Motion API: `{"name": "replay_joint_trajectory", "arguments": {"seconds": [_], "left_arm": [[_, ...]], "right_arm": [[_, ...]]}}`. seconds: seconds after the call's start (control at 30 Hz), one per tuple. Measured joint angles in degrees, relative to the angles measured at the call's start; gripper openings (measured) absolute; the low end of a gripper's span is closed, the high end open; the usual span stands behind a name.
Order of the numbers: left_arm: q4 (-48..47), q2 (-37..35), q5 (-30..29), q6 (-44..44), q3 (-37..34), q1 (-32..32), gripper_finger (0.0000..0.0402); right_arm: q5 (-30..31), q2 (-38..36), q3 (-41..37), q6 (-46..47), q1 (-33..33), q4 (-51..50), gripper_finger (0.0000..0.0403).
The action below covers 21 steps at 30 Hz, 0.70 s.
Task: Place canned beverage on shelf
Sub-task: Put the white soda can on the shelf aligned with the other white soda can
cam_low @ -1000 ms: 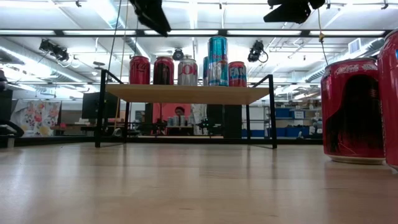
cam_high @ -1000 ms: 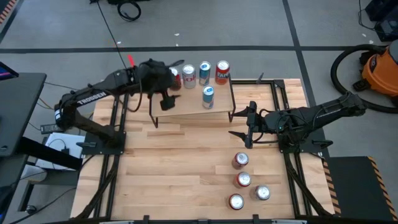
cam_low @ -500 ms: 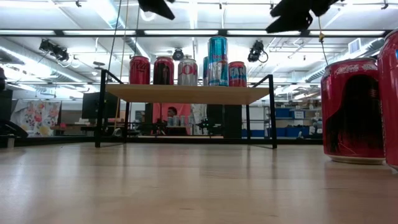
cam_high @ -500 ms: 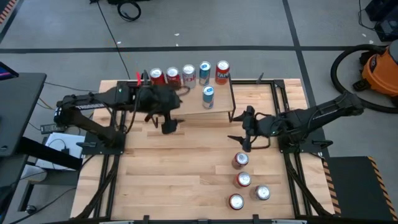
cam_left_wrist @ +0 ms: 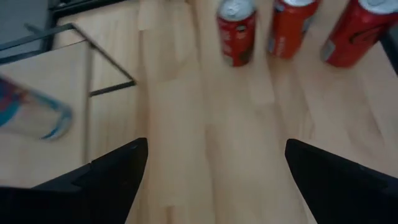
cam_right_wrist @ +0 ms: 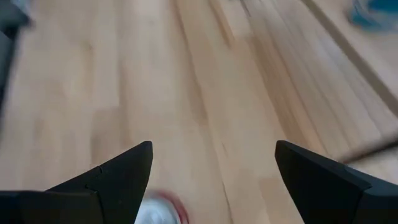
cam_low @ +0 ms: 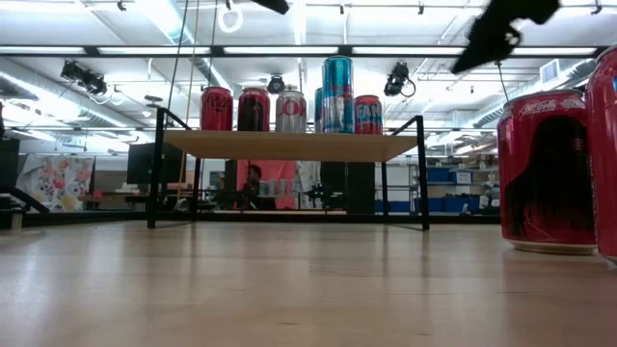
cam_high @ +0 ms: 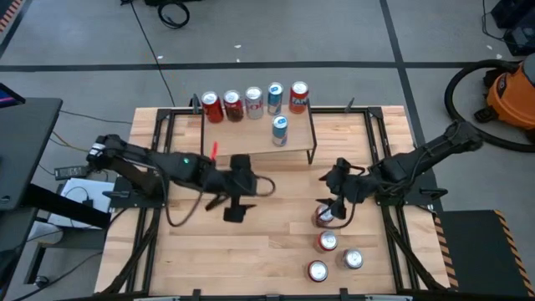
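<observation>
The shelf (cam_high: 251, 138) stands at the table's far middle on thin black legs and also shows in the low view (cam_low: 289, 145). Five cans stand in a row along its far edge (cam_high: 254, 102), and a blue can (cam_high: 280, 130) stands nearer. Several red cans stand on the table at the near right. My right gripper (cam_high: 336, 209) is open, over the far side of the red can nearest the shelf (cam_high: 323, 216), whose top shows between its fingers (cam_right_wrist: 158, 213). My left gripper (cam_high: 235, 206) is open and empty over the table's middle (cam_left_wrist: 211, 180).
The other red cans (cam_high: 328, 242) (cam_high: 352, 259) (cam_high: 318, 271) stand close together near the table's front right. Black frame rails (cam_high: 150, 217) run along both sides of the slatted tabletop. Bare wood lies at the near left (cam_high: 209, 251).
My left gripper has drawn back from the shelf's left end toward the table's near edge and a little right, and now hangs over the table's middle. My right gripper has gone toward the near edge and down, toward the red can nearest the shelf. No can has moved.
</observation>
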Motion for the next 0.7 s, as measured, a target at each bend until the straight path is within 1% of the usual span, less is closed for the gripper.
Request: {"name": "replay_joint_trajectory", "arguments": {"seconds": [0.13,0.27,0.4,0.53,0.6,0.7], "left_arm": [[-0.30,3.41,-0.39,-0.56,-0.04,-1.90,0.0391],[1.19,6.53,-1.35,-0.53,-0.03,-2.64,0.0391],[3.14,9.22,-1.50,-0.24,-0.06,-2.90,0.0391],[5.56,11.21,-1.60,0.24,-0.04,-2.90,0.0391],[5.10,11.44,-1.60,0.20,-0.06,-3.06,0.0391],[5.51,11.40,-1.60,-0.79,-0.04,-3.20,0.0391]], "right_arm": [[0.74,1.67,3.36,9.44,2.04,-12.67,0.0349],[-5.68,3.73,3.78,17.86,2.81,-22.45,0.0349],[-9.91,6.71,3.79,24.96,4.22,-30.86,0.0349],[-13.48,10.32,3.26,25.88,5.86,-30.17,0.0349],[-15.14,12.20,2.65,25.18,6.69,-28.63,0.0349],[-15.27,14.39,1.15,24.96,7.75,-26.84,0.0349]]}}
